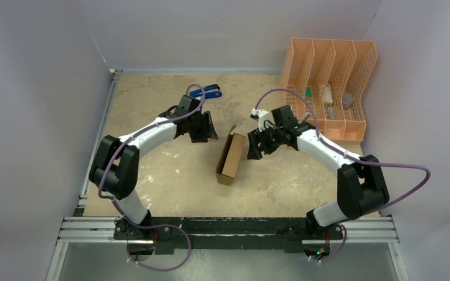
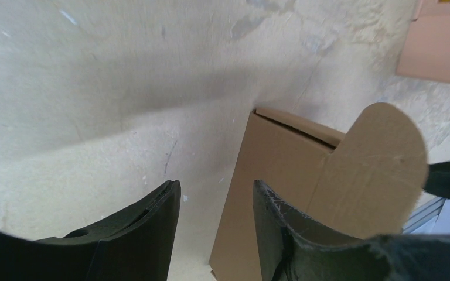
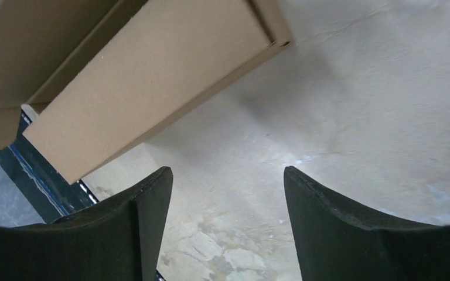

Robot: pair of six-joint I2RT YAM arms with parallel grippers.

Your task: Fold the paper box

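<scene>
The paper box (image 1: pixel 231 157) is a small brown cardboard box lying on the table between the two arms, with a flap raised at its far end. In the left wrist view the paper box (image 2: pixel 275 175) shows a rounded flap (image 2: pixel 381 164) sticking up. My left gripper (image 1: pixel 209 130) is open just left of the box's far end, nothing between its fingers (image 2: pixel 161 222). My right gripper (image 1: pixel 252 147) is open just right of the box, holding nothing. The right wrist view has the paper box (image 3: pixel 146 76) above the empty open fingers (image 3: pixel 152 205).
A peach-orange mesh file organizer (image 1: pixel 331 88) with small items stands at the back right. A blue object (image 1: pixel 211 92) lies at the back of the table behind the left arm. Grey walls enclose the table on three sides.
</scene>
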